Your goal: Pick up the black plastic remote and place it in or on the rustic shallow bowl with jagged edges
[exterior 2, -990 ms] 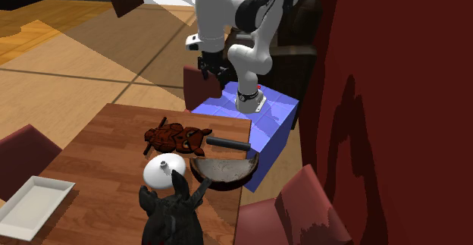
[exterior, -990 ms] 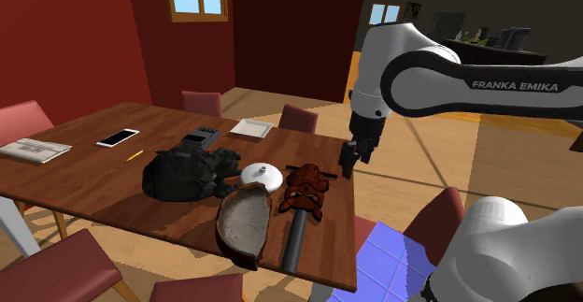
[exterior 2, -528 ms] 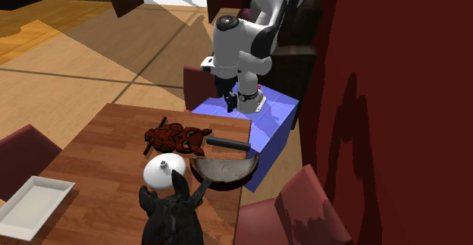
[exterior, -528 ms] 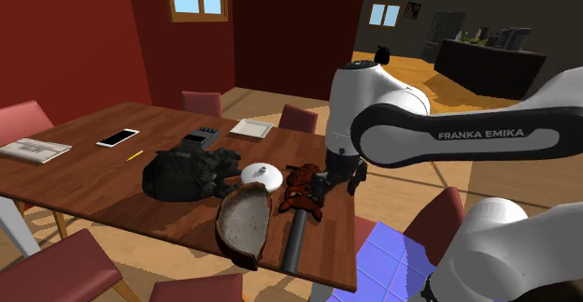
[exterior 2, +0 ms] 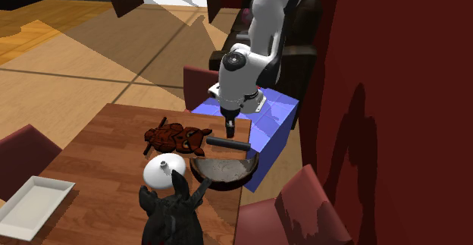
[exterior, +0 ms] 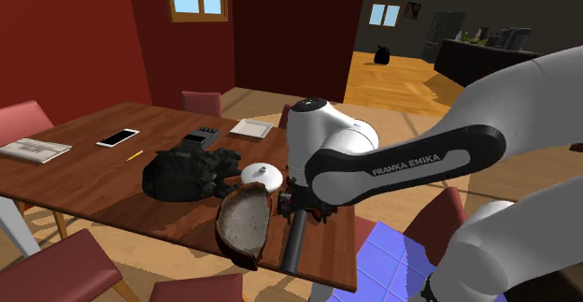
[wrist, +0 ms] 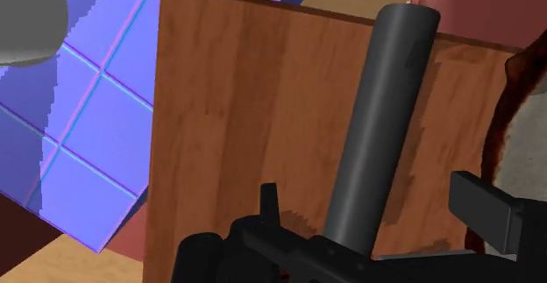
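The black remote [exterior: 293, 240] is a long dark bar lying near the table's edge, beside the rough brown bowl [exterior: 243, 219]. In the second exterior view my gripper [exterior 2: 230, 127] hangs just above the remote [exterior 2: 227, 142], with the bowl [exterior 2: 224, 170] close by. In the wrist view the gripper [wrist: 377, 209] is open. Its fingers [wrist: 267, 206] stand on either side of the remote [wrist: 381, 119] without touching it. The bowl's jagged rim [wrist: 513, 115] shows past the other finger.
A dark red carved piece [exterior: 305, 186], a white domed lid [exterior: 260, 173] and a black lumpy object [exterior: 185, 173] crowd around the bowl. Farther along the table [exterior: 112, 174] lie a phone [exterior: 118, 137], a white tray [exterior: 251, 128] and a paper [exterior: 35, 149]. The blue stand [exterior 2: 258, 122] adjoins the table.
The arm has swung in from beyond the table's side and come down. The gripper now hovers low over the remote, which has not moved.
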